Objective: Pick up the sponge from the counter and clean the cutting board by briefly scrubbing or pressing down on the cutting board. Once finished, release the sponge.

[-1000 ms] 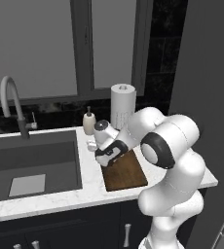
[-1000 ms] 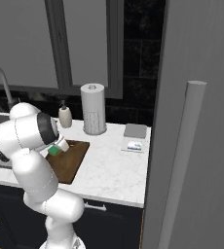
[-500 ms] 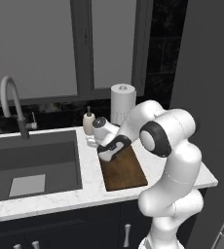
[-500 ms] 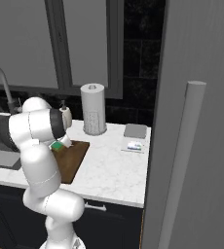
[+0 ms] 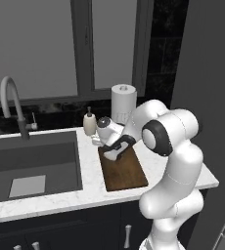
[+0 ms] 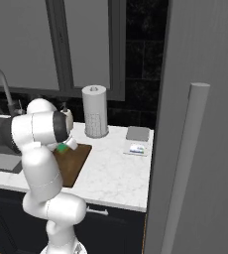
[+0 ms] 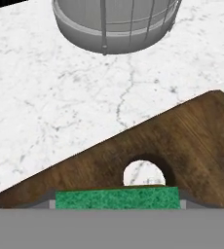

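Clamped between the jaws at the far end of the cutting board [image 7: 192, 141] on the marble desk [image 7: 46, 107]: the sponge [image 7: 116, 198], green face showing beside the board's hanging hole. Probably light and soft, compressing under pressure, best pinched across its short sides. Far behind, a paper-towel holder [image 7: 115, 22].

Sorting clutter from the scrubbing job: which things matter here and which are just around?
Job:
sponge, held in the gripper
cutting board
counter

Just around:
paper towel roll
soap bottle
sink
faucet
blue-and-white box
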Tool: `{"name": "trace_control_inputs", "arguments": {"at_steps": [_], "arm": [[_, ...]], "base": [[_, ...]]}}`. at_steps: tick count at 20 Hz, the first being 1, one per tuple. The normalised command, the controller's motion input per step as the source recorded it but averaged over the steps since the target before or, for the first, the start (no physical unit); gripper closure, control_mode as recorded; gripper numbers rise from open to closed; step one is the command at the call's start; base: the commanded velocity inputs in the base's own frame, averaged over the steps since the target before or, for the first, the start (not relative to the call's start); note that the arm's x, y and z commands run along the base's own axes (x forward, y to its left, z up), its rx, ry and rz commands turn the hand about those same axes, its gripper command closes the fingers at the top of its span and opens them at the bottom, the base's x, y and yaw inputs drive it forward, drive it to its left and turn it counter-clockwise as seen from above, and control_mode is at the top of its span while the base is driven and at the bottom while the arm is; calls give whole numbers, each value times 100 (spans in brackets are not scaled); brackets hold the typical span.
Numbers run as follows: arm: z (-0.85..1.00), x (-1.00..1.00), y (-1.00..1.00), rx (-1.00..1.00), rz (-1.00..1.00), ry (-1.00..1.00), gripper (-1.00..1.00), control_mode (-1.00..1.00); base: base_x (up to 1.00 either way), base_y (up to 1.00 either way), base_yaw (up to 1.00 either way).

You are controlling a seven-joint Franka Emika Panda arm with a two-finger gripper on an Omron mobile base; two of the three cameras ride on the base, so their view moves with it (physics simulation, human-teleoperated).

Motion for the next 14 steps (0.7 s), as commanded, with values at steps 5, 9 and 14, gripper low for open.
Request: {"name": "trace_control_inputs", "arguments": {"at_steps": [5,9,14], "arm": [[-23,0,-60,0,-7,-1,100,-100],[-22,0,-72,0,-6,-2,100,-100],[-17,-14,-65,0,-4,-4,100,-100]], "base": [[0,0,0],[0,0,0],[0,0,0]]}}
